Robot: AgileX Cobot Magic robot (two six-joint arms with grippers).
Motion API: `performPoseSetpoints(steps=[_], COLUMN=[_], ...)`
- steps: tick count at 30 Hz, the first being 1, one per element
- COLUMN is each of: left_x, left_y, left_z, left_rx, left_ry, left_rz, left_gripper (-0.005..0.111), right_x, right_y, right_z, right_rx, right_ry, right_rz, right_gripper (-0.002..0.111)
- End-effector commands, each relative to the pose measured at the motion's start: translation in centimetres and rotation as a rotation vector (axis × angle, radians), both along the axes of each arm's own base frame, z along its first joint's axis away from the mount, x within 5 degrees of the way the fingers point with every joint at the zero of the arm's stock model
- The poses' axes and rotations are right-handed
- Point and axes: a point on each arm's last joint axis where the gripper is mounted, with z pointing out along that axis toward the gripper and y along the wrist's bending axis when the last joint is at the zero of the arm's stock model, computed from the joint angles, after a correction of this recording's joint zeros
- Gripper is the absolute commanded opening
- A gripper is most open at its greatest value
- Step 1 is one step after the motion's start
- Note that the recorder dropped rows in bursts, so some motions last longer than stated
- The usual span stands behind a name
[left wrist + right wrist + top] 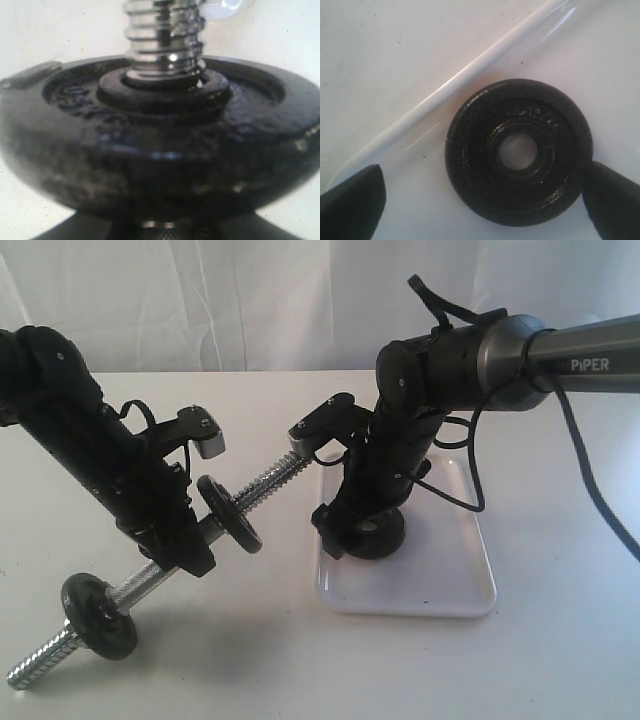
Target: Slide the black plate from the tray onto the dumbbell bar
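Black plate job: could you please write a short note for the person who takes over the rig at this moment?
Left gripper: shut on the shiny chrome threaded dumbbell bar, held tilted.
Right gripper: open, fingers either side of the small matte-black round plate, which lies flat in the glossy white rectangular tray.
Done: bar held, right gripper in place at plate.
To do: close on plate, lift it, slide its hole onto the bar's free end.

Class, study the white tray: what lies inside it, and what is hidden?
One black plate lies flat on the tray floor near the rim, white showing through its centre hole. The open right claw straddles it. In the exterior view the arm hides much of it.
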Motion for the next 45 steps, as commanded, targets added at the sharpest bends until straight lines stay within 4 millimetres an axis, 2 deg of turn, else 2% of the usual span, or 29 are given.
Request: performPoseSetpoints(steps=[1, 12, 45], left_x=[-0.57, -0.58, -0.60], left_y=[-0.87, -0.87, -0.87], left_z=[3.56, 3.56, 3.56], left_rx=[-0.156, -0.156, -0.156], left_ry=[0.012, 0.012, 0.019], left_rz=[0.051, 0.051, 0.056], left_gripper=[0.000, 0.000, 0.000], right_x=[-0.10, 0.00, 0.45], right_y=[-0.17, -0.17, -0.09], right_z=[-0.72, -0.70, -0.67], right_rx=[-0.026, -0.045, -0.042], right_ry=[0.022, -0.003, -0.053], right_rz=[0.010, 0.090, 0.101], right_gripper=[0.105, 0.105, 0.105])
